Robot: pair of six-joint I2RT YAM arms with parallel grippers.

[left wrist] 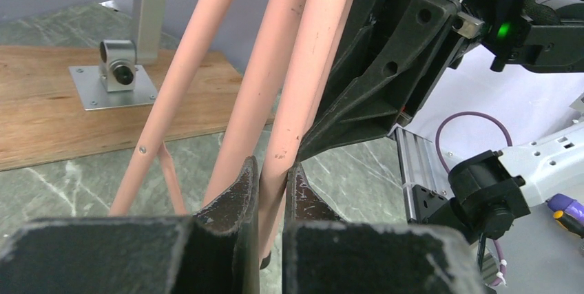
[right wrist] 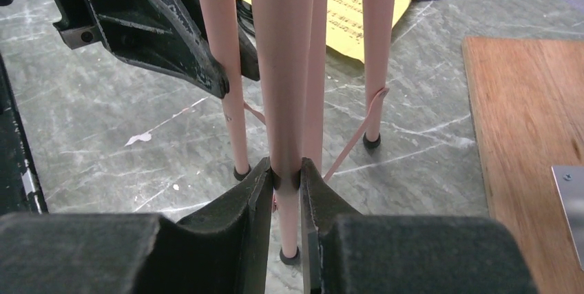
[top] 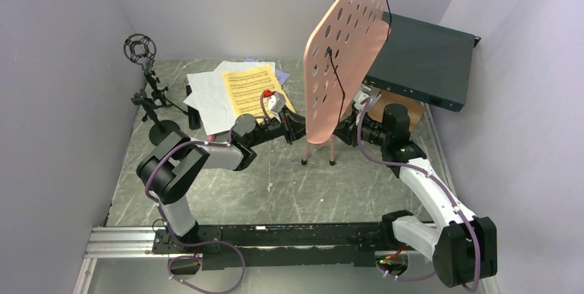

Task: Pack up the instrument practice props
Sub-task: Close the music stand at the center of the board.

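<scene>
Two-finger left gripper point(left wrist: 270, 172): clenched on a slanting pink tripod leg point(left wrist: 293, 101), low on the tube
Right gripper point(right wrist: 284, 172): grasped another pink leg point(right wrist: 282, 67), well above its black rubber foot point(right wrist: 290, 255)
Pink perforated music desk point(top: 348, 39): upright and tilted on its legs, between the two arms, feet on the grey marbled table point(top: 275, 184)
Yellow and white sheet-music pages point(top: 237, 91): lay fanned on the table beyond the left arm
Black mic holder point(top: 140, 47): stood by the far left wall
Dark teal metal rack box point(top: 420, 60): sat far right, behind the desk, above a brown wooden board point(right wrist: 523, 135)
</scene>
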